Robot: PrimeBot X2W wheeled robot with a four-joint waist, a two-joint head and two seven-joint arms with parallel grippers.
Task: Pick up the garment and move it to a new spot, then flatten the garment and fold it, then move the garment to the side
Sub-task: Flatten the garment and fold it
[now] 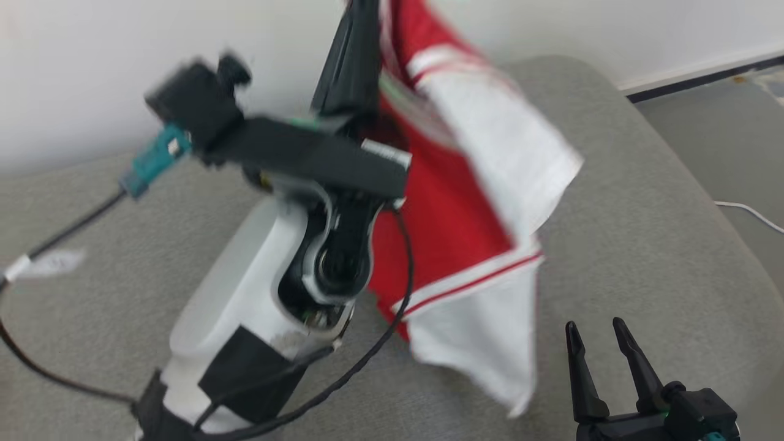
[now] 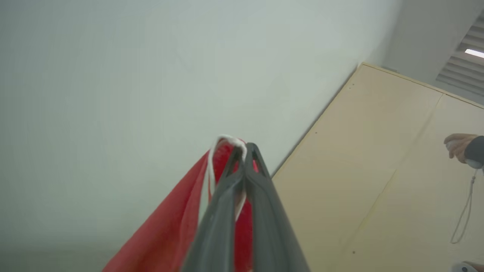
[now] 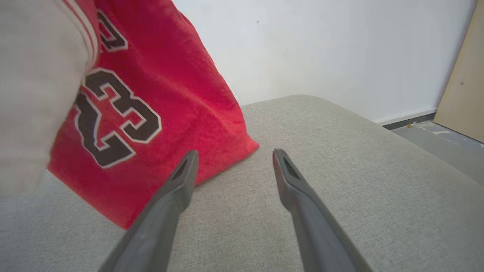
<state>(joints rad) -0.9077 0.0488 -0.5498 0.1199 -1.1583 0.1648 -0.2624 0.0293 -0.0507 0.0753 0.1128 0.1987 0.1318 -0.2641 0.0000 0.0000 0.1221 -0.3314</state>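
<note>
The right gripper (image 1: pixel 594 324) sits low over the near right part of the cushion (image 1: pixel 643 214). Its jaws are wide apart with nothing between them, and they point toward the cushion's far edge.

Just beyond it, above the middle of the cushion, hangs the garment (image 1: pixel 453 214). It is a red sleeveless jersey with white panels and thin red-and-white striped trim. The right wrist view shows a dark "23" outlined in white on the red cloth. The garment's long axis runs up and down, from the pinched top edge to a loose white hem nearest the cushion. It drapes in folds rather than lying flat, with the lower part swung toward the cushion's near right side. I cannot tell whether the lowest corner touches the cushion.

The left gripper (image 2: pixel 245 148) is raised high over the cushion. Its jaws are pressed together on the garment's white-edged top, and the red cloth falls away below them.

Behind the cushion stands a pale wall (image 3: pixel 321 49). Past the cushion's right end is a tan panel (image 2: pixel 378 170), with a person's hand (image 2: pixel 457 146) in front of it.

Count: one garment, one cushion, two grippers, one hand.
</note>
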